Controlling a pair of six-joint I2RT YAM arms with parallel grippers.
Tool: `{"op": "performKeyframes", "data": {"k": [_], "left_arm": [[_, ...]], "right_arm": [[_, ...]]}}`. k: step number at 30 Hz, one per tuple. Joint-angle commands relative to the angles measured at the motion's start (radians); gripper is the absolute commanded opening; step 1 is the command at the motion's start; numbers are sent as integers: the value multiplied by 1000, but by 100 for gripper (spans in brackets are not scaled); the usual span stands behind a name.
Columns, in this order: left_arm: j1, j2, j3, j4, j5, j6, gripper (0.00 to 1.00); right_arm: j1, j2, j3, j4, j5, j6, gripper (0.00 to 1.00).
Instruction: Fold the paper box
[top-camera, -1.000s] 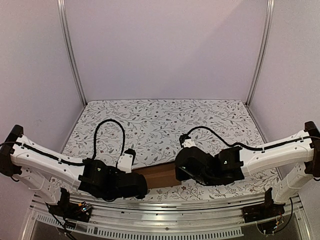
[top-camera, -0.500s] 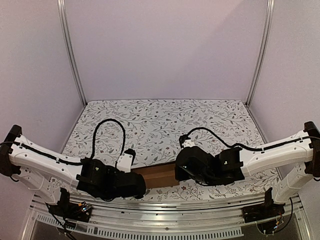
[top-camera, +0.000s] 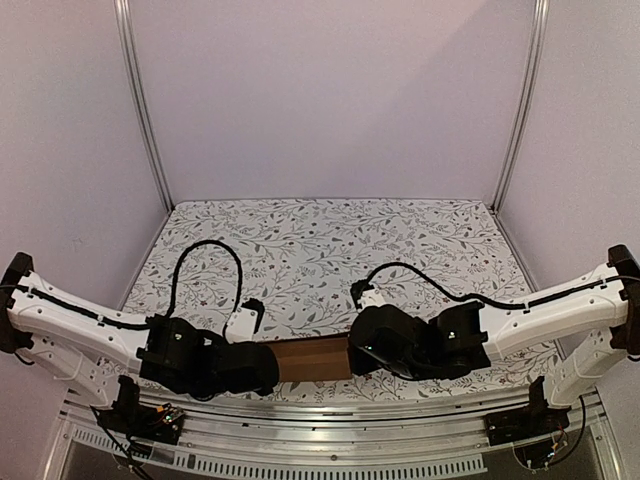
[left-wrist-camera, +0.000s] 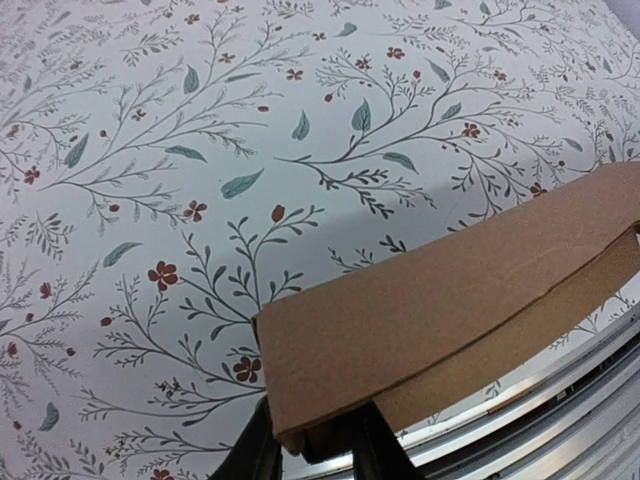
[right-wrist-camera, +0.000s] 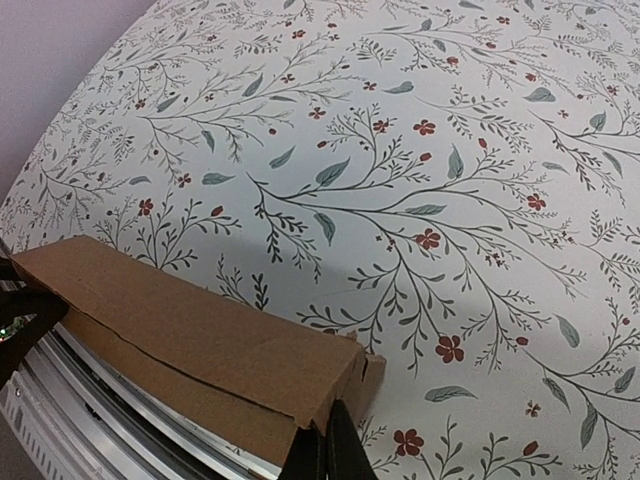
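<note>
Paper box (top-camera: 313, 358): flat brown sleeve held above tabletop (top-camera: 320, 250), along near edge, between both hands. Not yet squared up and ends look unclosed, so most folding seemingly left. Right hand (right-wrist-camera: 322, 452) clenched at right end. Left hand (left-wrist-camera: 316, 452) straddles left end; gripping or released, cannot tell.

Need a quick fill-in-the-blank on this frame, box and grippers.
The paper box is plain ___ cardboard. It is along the table's ___ edge, not the far one. The right gripper is at its ___ end, the left gripper at the other.
Missing: brown; near; right.
</note>
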Motion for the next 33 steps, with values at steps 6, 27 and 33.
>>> {"op": "performKeyframes", "data": {"k": [6,27,33], "left_arm": [[17,-5,-42,39,53,-7,19],[32,38,-15,21,53,20,0],[31,67,2,28,58,34,0]], "right_arm": [[16,-17,-12,1,25,-24,0],[35,-50,14,4,27,-17,0],[23,-69,24,4,17,13,0]]}}
